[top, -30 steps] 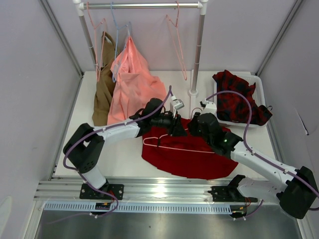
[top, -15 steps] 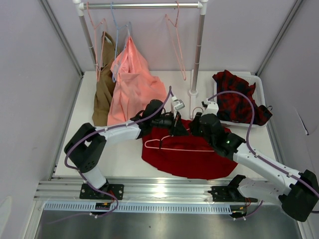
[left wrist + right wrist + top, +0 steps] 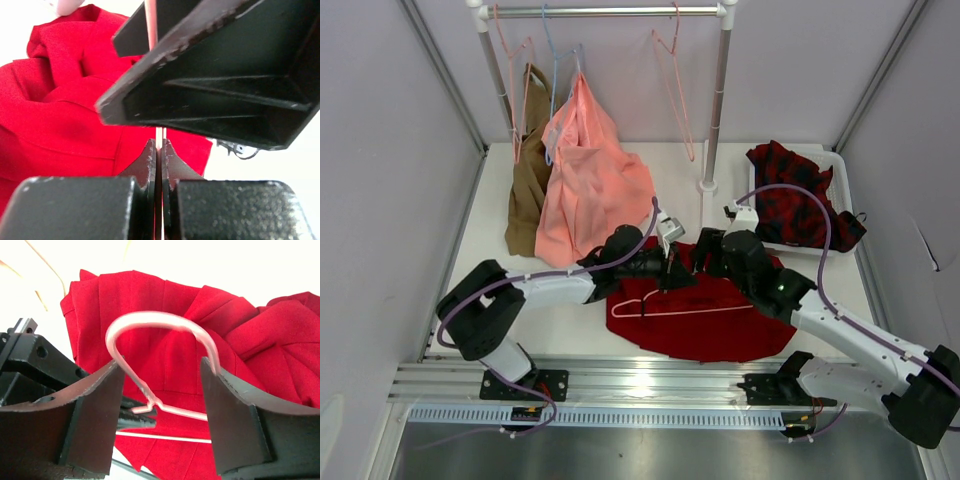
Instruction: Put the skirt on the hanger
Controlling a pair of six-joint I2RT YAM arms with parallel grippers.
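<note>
The deep-red skirt point(image 3: 705, 325) lies spread on the table in front of both arms, and it also fills the wrist views point(image 3: 60, 115) point(image 3: 165, 355). The pale-pink wire hanger point(image 3: 692, 307) lies on top of it. My left gripper point(image 3: 670, 270) is shut on the hanger's thin wire point(image 3: 159, 135) near the neck. Its dark tips point(image 3: 137, 417) show in the right wrist view at the twisted neck. My right gripper point(image 3: 706, 256) point(image 3: 161, 369) stands open. The hanger's hook point(image 3: 160, 320) arches between its fingers point(image 3: 97, 405), resting against the inner face of the right one.
A clothes rail stands at the back on a white post point(image 3: 717, 100), carrying spare pink hangers point(image 3: 675, 90) and a blue hanger point(image 3: 552, 70). A salmon-pink garment point(image 3: 592, 180) and a brown one point(image 3: 527, 190) hang at left. A white bin point(image 3: 840, 165) holds a red-and-black checked garment point(image 3: 800, 195).
My left gripper has shut on the hanger's wire. My right gripper has opened off the hook. The hanger and my left gripper have shifted slightly toward the near edge.
</note>
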